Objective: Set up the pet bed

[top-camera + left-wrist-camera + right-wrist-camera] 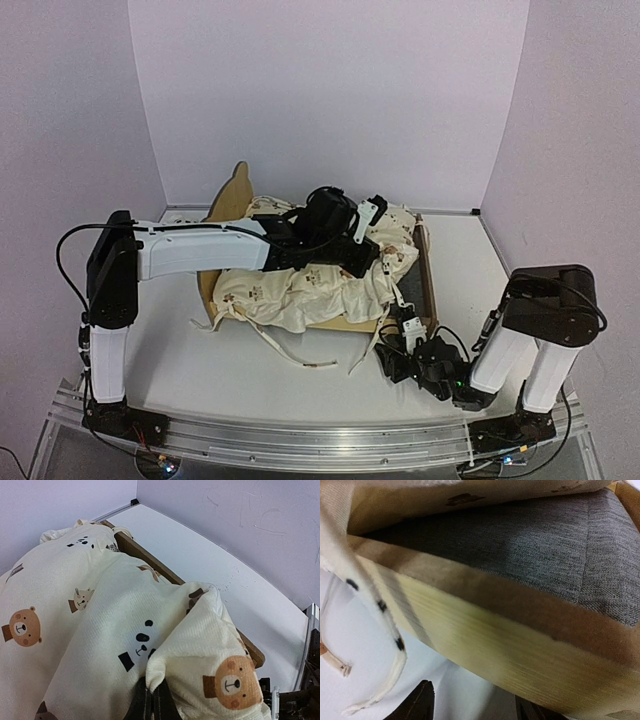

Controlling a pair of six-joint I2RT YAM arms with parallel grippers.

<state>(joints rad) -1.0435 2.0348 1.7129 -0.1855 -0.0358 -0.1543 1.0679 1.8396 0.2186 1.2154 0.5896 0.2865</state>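
Pet bed [232, 200]: plywood frame mid-table, mostly under a cream animal-print cover [300, 290].
Left gripper [152, 700]: fingers together, low among the cover's folds.
Right gripper [475, 705]: fingers apart, at the bed's near rail.

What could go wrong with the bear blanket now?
The left claw pinches the cream bear-print fabric cover; pulling might drag it off the light plywood bed frame. The cover's loose tie strings trail on the white table and could snag the open right claw nearby.
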